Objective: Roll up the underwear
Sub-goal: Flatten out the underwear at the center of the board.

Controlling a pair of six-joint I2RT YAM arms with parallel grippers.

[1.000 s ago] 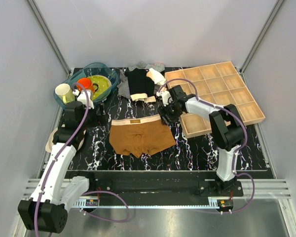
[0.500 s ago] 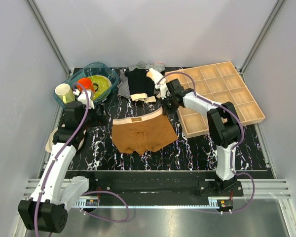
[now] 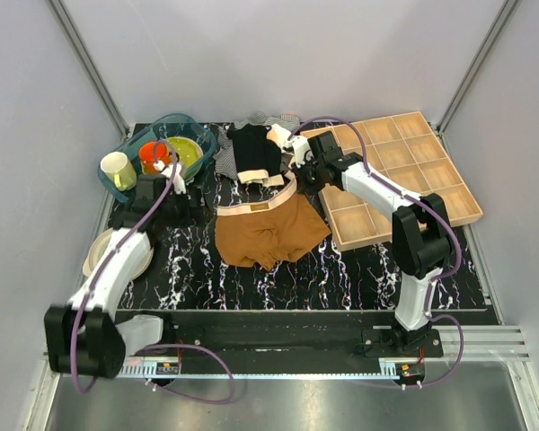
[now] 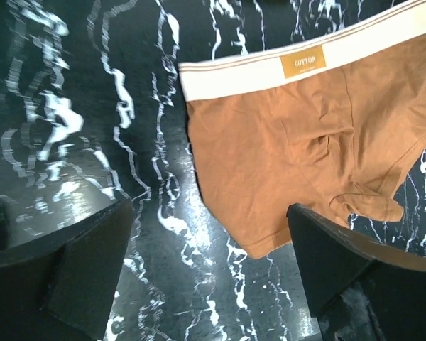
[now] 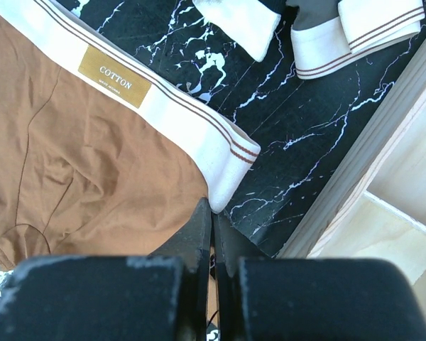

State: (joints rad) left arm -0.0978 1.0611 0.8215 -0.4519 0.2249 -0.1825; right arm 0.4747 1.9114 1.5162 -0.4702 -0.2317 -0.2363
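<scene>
Clamping the underwear (image 3: 269, 235) at its COTTON-labelled waistband (image 5: 172, 117), right fingers (image 5: 197, 238) meet; left fingers (image 4: 85, 263) stand apart.

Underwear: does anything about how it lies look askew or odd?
Yes. The underwear lies slanted and creased: the shut right gripper pinches its waistband at the right corner, which sits farther back than the left.

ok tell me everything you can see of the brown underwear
The underwear is a pair of rust-brown boxer briefs in soft, slightly creased fabric. Its pale beige waistband has thin brown stripes and a tan COTTON label. It lies unrolled, spread mostly flat and skewed, on the black marbled table. The right end effector is shut on one end corner of the waistband.
</scene>
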